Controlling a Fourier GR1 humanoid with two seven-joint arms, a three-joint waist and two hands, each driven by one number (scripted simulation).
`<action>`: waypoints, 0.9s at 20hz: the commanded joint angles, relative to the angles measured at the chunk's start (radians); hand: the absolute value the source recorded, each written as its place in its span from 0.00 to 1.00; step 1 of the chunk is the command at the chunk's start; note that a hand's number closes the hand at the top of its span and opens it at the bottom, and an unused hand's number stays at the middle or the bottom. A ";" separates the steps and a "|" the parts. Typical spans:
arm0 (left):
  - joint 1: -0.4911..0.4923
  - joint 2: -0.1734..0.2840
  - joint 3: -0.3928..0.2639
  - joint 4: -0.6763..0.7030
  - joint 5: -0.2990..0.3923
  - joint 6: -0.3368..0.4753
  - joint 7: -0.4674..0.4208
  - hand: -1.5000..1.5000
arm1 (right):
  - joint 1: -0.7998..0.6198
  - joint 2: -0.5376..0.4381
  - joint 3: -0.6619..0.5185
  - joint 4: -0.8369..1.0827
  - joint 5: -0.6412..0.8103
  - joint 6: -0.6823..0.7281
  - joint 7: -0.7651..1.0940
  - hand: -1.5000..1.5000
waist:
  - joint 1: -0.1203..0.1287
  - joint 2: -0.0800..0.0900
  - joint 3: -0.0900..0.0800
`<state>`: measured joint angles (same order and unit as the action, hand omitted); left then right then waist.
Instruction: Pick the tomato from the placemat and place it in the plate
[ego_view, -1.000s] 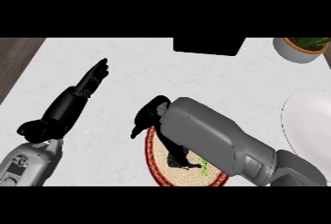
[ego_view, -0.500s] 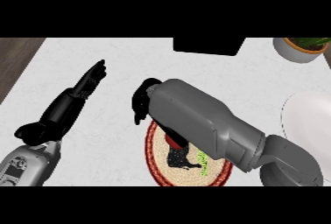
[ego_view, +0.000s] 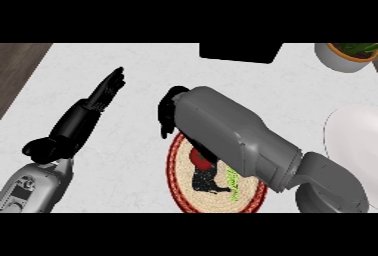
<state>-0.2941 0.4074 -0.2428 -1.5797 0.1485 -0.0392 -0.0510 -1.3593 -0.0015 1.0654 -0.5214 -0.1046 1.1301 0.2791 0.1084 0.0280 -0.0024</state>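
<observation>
The left hand (ego_view: 88, 107) rests open on the counter (ego_view: 133, 65), fingers straight. The right hand (ego_view: 168, 112) hangs over the placemat (ego_view: 181, 175); its grip cannot be told. The forearm half hides the tomato (ego_view: 198, 159) there. At the right edge is the plate (ego_view: 354, 140); behind, a pot (ego_view: 347, 60).

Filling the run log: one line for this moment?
right hand: over placemat far edge | tomato: on placemat | plate: right | left hand: open

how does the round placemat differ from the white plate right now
The placemat is woven tan with a red rim; the plate is plain white. The placemat lies in the middle, half hidden by the right forearm; the plate sits at the right edge, cut off. Both are round and lie flat.
</observation>
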 joint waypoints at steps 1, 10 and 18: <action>-0.033 -0.028 -0.001 0.024 -0.019 0.015 -0.005 0.50 | 0.027 0.001 0.049 0.006 -0.003 0.062 -0.028 0.00 | 0.001 0.004 0.000; 0.009 -0.020 0.014 -0.052 0.002 -0.002 0.037 0.50 | 0.065 0.002 0.148 -0.042 0.035 0.081 -0.071 0.00 | -0.006 -0.008 0.001; 0.040 -0.032 0.023 -0.008 -0.044 0.014 0.000 0.50 | 0.117 0.002 0.234 -0.027 0.103 0.089 -0.158 0.00 | -0.037 -0.005 0.002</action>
<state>-0.2623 0.3919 -0.2232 -1.6170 0.1293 -0.0420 -0.0289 -1.2513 0.0000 1.2670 -0.5615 -0.0347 1.1318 0.1961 0.0880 0.0226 -0.0008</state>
